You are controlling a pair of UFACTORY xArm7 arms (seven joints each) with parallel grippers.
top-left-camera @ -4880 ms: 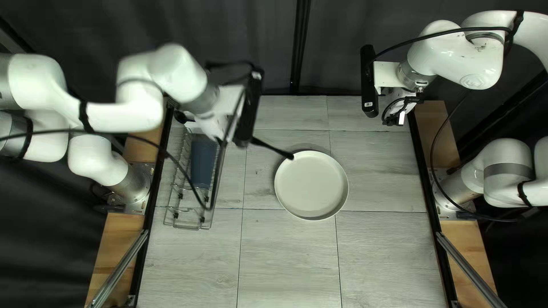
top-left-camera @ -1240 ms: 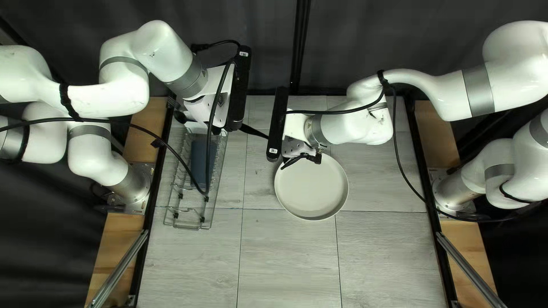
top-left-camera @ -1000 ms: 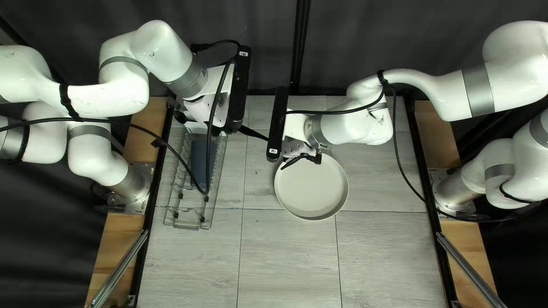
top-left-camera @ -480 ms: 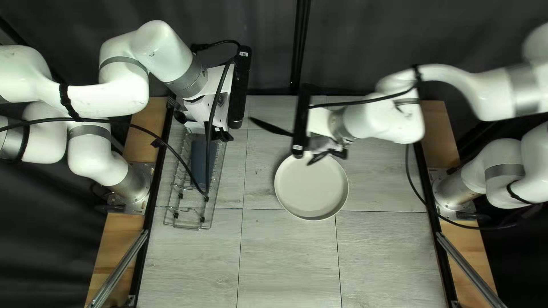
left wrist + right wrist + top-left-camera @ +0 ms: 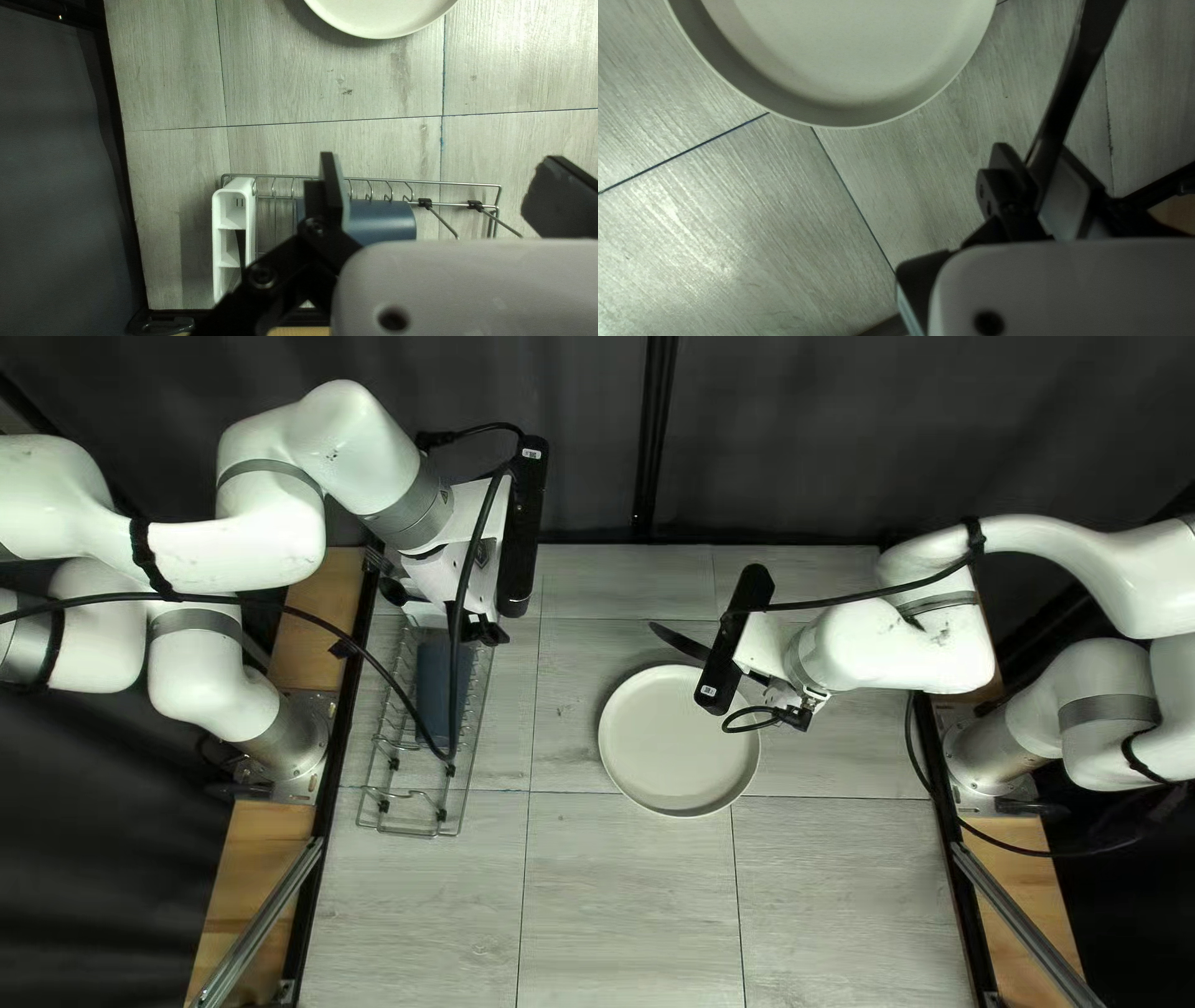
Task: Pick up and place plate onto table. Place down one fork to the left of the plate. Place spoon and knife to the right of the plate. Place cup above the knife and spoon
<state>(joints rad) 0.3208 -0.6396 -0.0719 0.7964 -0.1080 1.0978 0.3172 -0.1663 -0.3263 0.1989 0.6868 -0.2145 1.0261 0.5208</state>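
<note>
The pale, round, rimmed plate (image 5: 680,747) lies flat on the grey, wood-patterned tabletop (image 5: 629,915), well in from the left and right edges and apart from the far edge. A broad stretch of tabletop runs from its right rim to the right edge; a narrower one separates its left rim from the grey wire rack (image 5: 411,834). That rack stands alongside the left edge, reaching toward the far left corner.

The right gripper (image 5: 787,690) overlaps the plate's far right rim in the top left view. Its fingers pinch a long, flat, black piece of cutlery (image 5: 1069,93), whose kind I cannot tell. The cutlery's free end reaches ahead of the fingers, past the plate's far side and apart from its rim. In the right wrist view the plate lies ahead of the gripper, off to one side and apart from the fingers.

The left gripper (image 5: 486,632) hangs near the rack's far end, fingers spread wide with nothing gripped. Under it in the left wrist view lies the smooth dark blue cup (image 5: 381,221), on its side inside the rack. The white plastic caddy (image 5: 249,214) sits at the rack's far end, a dark utensil (image 5: 241,249) inside.
</note>
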